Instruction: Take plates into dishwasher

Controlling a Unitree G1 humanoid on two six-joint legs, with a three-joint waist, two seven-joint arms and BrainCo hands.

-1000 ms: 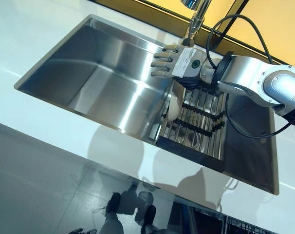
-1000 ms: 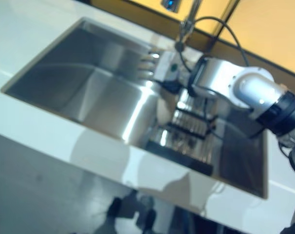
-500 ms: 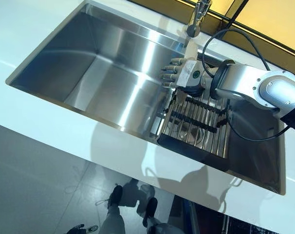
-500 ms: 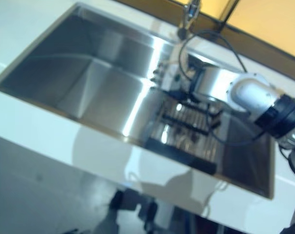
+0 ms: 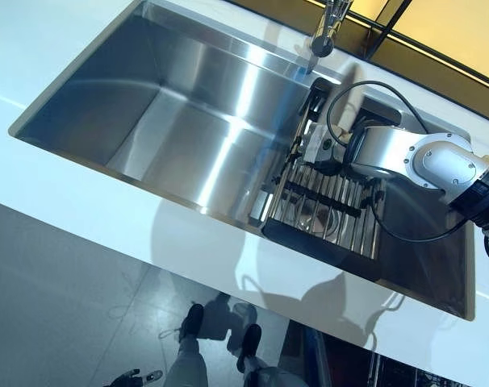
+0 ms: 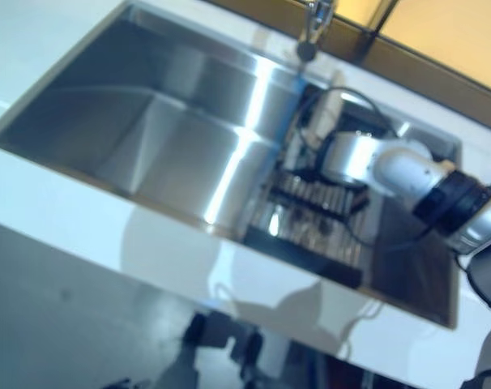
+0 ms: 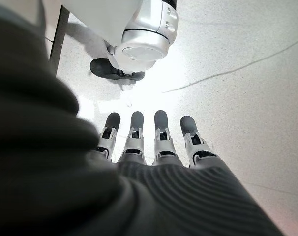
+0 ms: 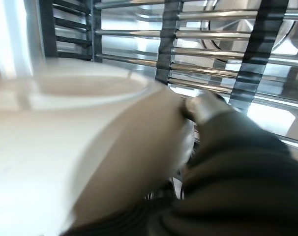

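Note:
My right hand (image 5: 315,147) reaches down into the sink onto the left end of a black drying rack with metal bars (image 5: 325,235). In the right wrist view a white plate (image 8: 65,147) lies right against the hand. The thumb (image 8: 204,105) rests on the plate's rim, and the other fingers are hidden behind the plate. The rack's bars (image 8: 213,49) show just past it. From the eye views the plate is partly hidden by the hand. My left hand (image 7: 159,142) hangs over the floor, fingers straight and empty.
The steel sink (image 5: 172,121) is set in a white counter (image 5: 107,201), with the faucet (image 5: 329,24) at its back edge. A round metal thing (image 5: 317,218) lies under the rack's bars. A wire rack (image 5: 390,375) shows below the counter's front edge.
My right hand has dropped from above the sink, by the faucet, down onto the rack's left end where the plate stood. The camera has shifted a little.

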